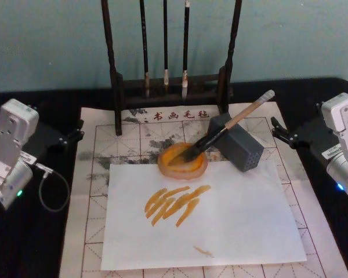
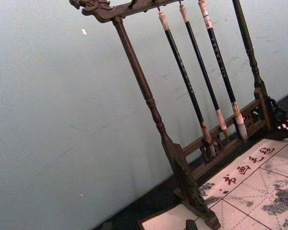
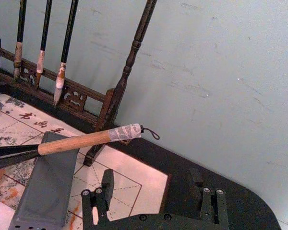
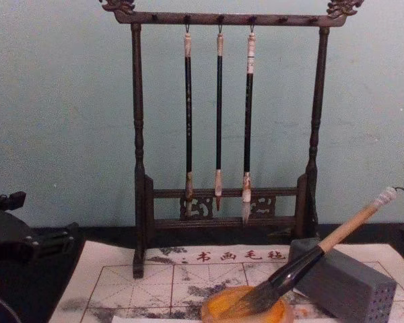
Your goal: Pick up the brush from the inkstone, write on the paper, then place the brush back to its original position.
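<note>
The brush (image 1: pixel 220 134) lies tilted, its dark bristles in the orange inkstone (image 1: pixel 200 169) and its pale handle propped on a grey block (image 1: pixel 243 152). Its white end cap (image 3: pixel 125 132) points to the back right. The paper (image 1: pixel 127 142), with a red grid and grey smudges, lies under both. A white sheet (image 1: pixel 232 226) with orange strokes covers the paper's front part. My left gripper (image 1: pixel 76 131) is open at the paper's left edge. My right gripper (image 1: pixel 278 130) is open at the right edge, a short way from the brush's cap. Both hold nothing.
A dark wooden rack (image 1: pixel 171 87) with three thin hanging brushes stands behind the paper, against the wall. The table around the paper is black (image 1: pixel 46 243). A loose cable (image 1: pixel 46 191) loops beside my left arm.
</note>
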`<state>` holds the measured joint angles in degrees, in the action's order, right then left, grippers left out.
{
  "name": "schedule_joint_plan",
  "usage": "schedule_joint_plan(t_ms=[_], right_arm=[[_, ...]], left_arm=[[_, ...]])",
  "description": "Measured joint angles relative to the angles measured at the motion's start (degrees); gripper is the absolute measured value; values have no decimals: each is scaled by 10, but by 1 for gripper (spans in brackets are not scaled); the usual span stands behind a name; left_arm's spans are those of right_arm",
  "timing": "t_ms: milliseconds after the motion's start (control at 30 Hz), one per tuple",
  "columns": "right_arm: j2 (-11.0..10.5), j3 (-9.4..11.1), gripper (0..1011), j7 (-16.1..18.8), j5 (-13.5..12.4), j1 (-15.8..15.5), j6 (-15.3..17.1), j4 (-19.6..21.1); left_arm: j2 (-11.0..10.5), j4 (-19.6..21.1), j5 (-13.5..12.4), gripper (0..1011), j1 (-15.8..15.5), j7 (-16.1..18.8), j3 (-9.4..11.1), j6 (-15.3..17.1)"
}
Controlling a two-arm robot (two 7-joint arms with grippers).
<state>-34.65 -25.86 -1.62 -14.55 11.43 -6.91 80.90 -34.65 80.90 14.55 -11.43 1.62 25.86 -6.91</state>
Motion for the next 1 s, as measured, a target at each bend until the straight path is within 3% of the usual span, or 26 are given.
schedule_joint_plan(t_ms=[1000], right_arm=[[0,0,1002,0,0,0,0,0]], left_arm=[[0,0,0,1001,0,0,0,0]])
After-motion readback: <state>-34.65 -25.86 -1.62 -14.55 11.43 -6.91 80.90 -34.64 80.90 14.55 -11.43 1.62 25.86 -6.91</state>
